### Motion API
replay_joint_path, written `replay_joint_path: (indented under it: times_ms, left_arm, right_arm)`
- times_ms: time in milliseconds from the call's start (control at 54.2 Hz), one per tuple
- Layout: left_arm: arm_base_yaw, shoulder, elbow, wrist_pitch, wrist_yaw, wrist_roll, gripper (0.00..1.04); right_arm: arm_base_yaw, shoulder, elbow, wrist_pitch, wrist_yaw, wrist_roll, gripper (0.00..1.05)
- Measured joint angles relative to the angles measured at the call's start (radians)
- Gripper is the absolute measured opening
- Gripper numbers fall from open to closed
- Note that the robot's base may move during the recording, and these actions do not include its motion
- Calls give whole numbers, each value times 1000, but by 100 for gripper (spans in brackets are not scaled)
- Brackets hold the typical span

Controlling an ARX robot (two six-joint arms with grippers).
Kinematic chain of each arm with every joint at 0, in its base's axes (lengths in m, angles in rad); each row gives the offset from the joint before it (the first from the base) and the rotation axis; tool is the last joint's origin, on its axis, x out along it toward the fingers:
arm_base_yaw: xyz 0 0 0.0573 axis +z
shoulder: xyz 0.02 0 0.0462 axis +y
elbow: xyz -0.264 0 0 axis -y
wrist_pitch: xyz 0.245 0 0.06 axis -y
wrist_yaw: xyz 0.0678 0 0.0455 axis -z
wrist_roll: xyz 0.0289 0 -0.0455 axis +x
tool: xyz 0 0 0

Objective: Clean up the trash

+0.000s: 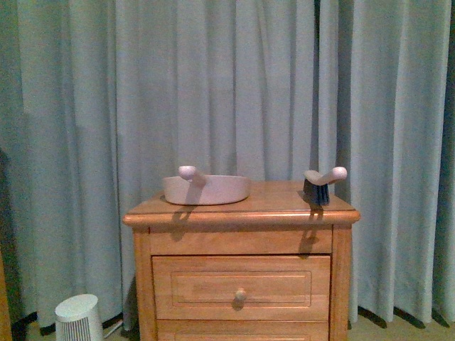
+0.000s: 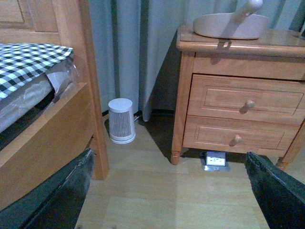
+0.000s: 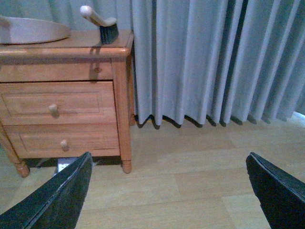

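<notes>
Front view gives me no crumpled white wad anywhere: the nightstand point(image 1: 284, 207) top carries only the dustpan point(image 1: 206, 190) and the brush point(image 1: 323, 186). So I cannot say where the trash is, or which way it lies from either arm.

The only pale thing of about that size is a small object point(image 2: 215, 159) on the floor point(image 2: 157, 200) under the nightstand. It shows in both wrist views, but it looks squared-off rather than crumpled and is too small to call.

The dustpan sits on the left of the top, with its handle rising toward me. The brush stands at the right edge, bristles down, handle slanting up to the right. I judge my left arm nearer the pan and my right nearer the brush.

The left gripper point(image 2: 168, 156) and the right gripper point(image 3: 169, 156) both have their jaws spread wide and hold nothing.
</notes>
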Motion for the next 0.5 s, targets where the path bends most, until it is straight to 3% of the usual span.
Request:
replay_joint_path:
  times_ms: [498]
  left_arm:
    - [0,0,0,0,0,0,97]
  right_arm:
    - [0,0,0,0,0,0,97]
